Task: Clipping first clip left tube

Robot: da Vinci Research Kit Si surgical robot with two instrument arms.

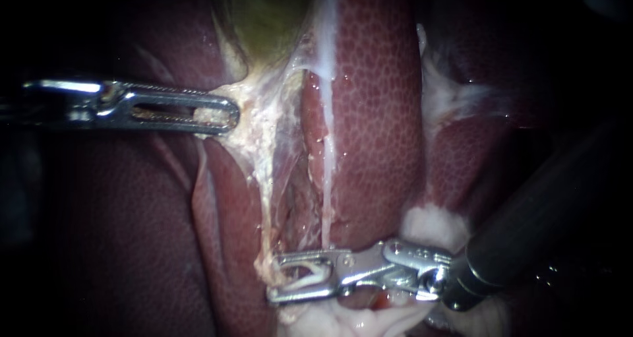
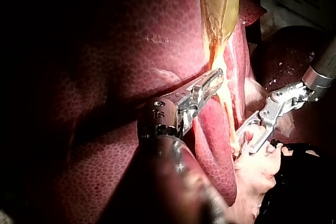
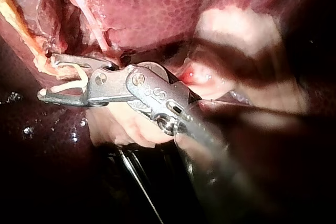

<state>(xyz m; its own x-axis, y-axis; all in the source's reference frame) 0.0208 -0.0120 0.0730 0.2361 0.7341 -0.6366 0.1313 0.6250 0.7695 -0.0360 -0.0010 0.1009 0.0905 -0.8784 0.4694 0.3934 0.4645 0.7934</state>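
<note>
My left instrument [image 1: 227, 116] comes in level from the left, its slotted jaws shut on pale tissue just below the green gallbladder [image 1: 264, 14]. From there the left tube [image 1: 266, 192], a pale ragged strand, runs down to my right instrument [image 1: 273, 281]. That instrument's jaws stand apart and hold a white clip [image 1: 310, 279] between them. The tube's lower end meets the upper jaw's tip, and I cannot tell whether it lies inside the clip. A thinner white right tube [image 1: 327, 172] hangs beside it. In the right wrist view the clip [image 3: 79, 82] is bent in a V.
Dark red liver [image 1: 376, 113] lies on both sides of the dissected cleft. White fatty tissue [image 1: 428, 221] sits above the right instrument's wrist, and more [image 1: 343, 320] lies below its jaws. The right shaft [image 1: 541, 212] crosses the lower right corner.
</note>
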